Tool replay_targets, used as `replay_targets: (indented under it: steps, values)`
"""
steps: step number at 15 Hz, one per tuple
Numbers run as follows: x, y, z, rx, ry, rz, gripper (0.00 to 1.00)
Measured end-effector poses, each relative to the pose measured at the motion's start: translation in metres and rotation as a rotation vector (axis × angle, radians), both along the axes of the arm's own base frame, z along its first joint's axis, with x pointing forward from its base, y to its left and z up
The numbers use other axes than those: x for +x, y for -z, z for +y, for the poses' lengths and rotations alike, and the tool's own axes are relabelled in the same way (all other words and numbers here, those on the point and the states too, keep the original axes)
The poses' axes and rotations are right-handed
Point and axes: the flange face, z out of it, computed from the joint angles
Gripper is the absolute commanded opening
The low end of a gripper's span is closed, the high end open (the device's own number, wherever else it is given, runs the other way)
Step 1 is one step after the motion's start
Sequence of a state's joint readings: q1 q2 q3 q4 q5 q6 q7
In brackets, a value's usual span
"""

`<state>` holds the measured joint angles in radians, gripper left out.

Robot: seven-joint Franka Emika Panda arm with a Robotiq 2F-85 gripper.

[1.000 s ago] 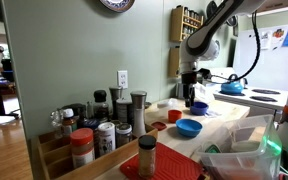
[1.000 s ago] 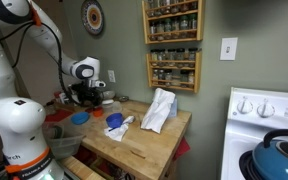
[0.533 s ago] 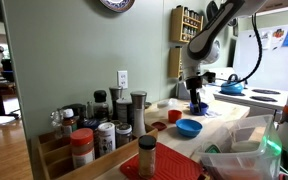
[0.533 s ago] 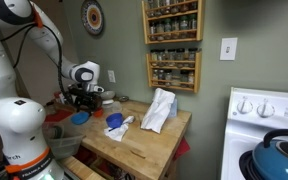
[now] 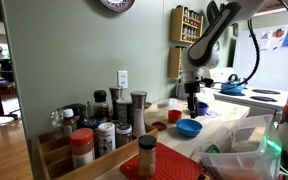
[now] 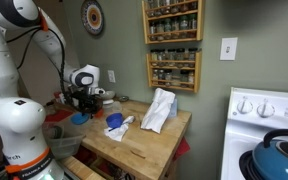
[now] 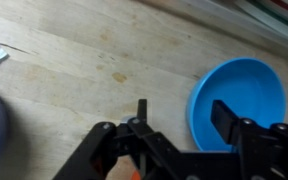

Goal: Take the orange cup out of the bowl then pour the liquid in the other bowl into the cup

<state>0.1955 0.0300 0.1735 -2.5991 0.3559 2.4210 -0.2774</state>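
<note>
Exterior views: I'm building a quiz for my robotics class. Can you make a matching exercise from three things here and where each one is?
Things:
1. kettle
2. clock
3. cloth

Places:
A. on the counter
B. on the stove
C. on the wall

Pairs: 1-B, 2-C, 3-A
</note>
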Motion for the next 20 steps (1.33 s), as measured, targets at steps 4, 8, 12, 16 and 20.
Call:
replay_targets:
  steps: [4,8,12,16,20]
  values:
    - [0.002,0.004,0.004,0.003,0.005,-0.023,0.89]
    - [0.001,0.007,0.008,0.004,0.002,-0.033,0.62]
    - [0.0,0.01,0.01,0.004,-0.003,-0.032,0.29]
    - [-0.002,0.013,0.011,0.002,-0.005,-0.023,0.0]
    - [-0.001,0.013,0.011,0.002,-0.005,-0.024,0.01]
